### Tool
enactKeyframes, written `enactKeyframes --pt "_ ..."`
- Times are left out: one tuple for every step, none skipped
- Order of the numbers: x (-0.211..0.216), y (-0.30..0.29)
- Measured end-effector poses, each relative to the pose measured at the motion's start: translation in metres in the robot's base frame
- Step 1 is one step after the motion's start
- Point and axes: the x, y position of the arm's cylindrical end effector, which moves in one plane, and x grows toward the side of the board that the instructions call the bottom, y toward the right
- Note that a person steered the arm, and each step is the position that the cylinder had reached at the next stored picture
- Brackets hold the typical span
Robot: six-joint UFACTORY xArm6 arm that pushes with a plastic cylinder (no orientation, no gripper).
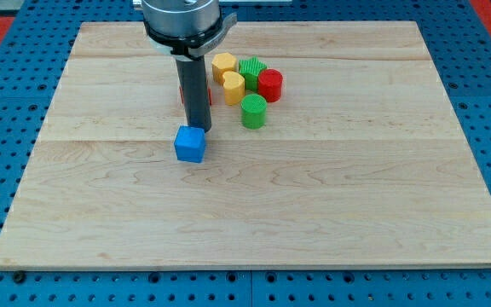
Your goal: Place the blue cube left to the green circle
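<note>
**Tip at the blue cube, left of the cluster**

I have no hand to clench or release: my arm ends in a straight dark rod, and my tip (199,130) is down on the desk (331,213) in the upper middle of the frame. The tip stands just above and slightly right of the blue cube (190,144), so close that it looks to touch the cube's upper edge, though I cannot tell for sure. The rod rises straight up from there to the grey round mount at the top edge of the frame.

The blue cube sits alone on the pale wood, a little left of centre. The green circle (253,111), a short ribbed cylinder, lies to the upper right of the cube, near it but clearly apart.

Above the green circle is a tight cluster: a yellow block (233,87) just to its upper left, a second yellow block (223,66) above that, another green block (252,72) beside them, and a red cylinder (270,85) on the right side of the group. A further red block (182,94) shows only as slivers behind my rod, so its shape is hidden.

The desk rests on a blue perforated base (24,34).
</note>
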Motion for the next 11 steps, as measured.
enactKeyframes --pt "0.0 0.009" --pt "-0.007 0.026" --pt "-0.016 0.042" --pt "-0.015 0.043" --pt "-0.001 0.046" --pt "-0.001 0.056" --pt "-0.001 0.069" --pt "-0.002 0.071" --pt "0.0 0.071" --pt "0.03 0.07" --pt "0.069 0.052"
